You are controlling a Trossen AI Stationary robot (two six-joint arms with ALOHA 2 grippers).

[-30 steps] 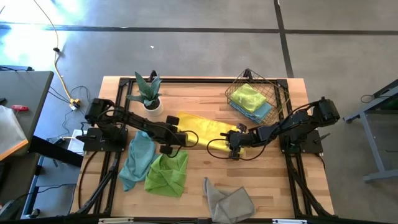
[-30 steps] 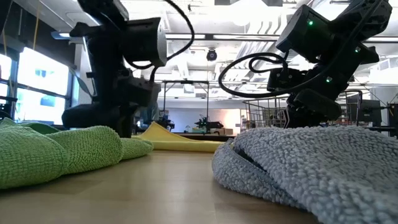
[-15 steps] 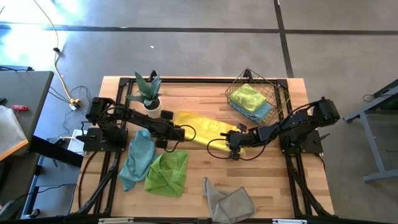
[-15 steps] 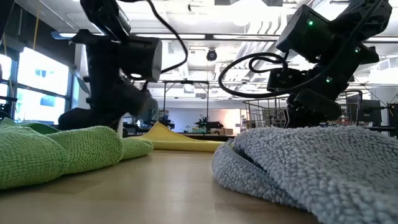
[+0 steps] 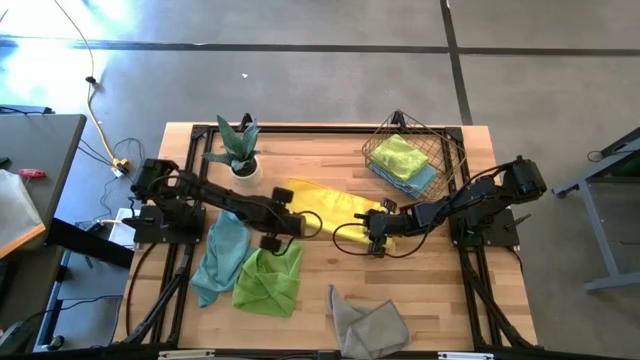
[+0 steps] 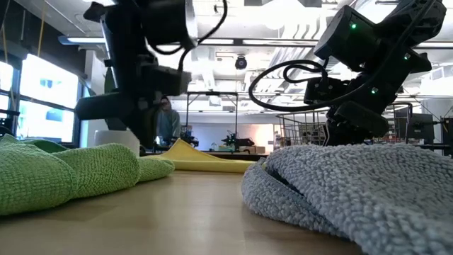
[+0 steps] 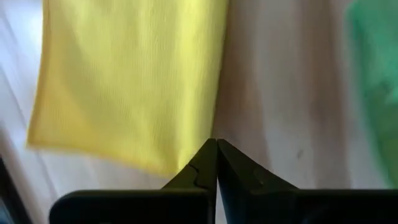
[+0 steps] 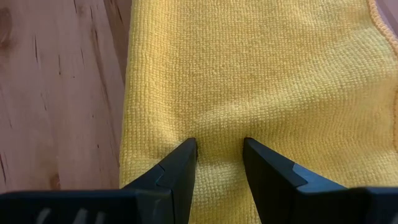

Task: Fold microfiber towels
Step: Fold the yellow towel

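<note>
Since a second ago my left end effector (image 7: 216, 163) snaps fully shut, empty, beside the yellow towel (image 5: 322, 203); my right end effector (image 8: 217, 163), part-open, presses it, fold unfinished.

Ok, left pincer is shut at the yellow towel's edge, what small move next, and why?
Probably open the left pincer to grip the towel. Its tips meet right at the yellow towel's edge, and they hold no cloth. The right pincer stands open on the towel's other end, so that end should stay put.
</note>
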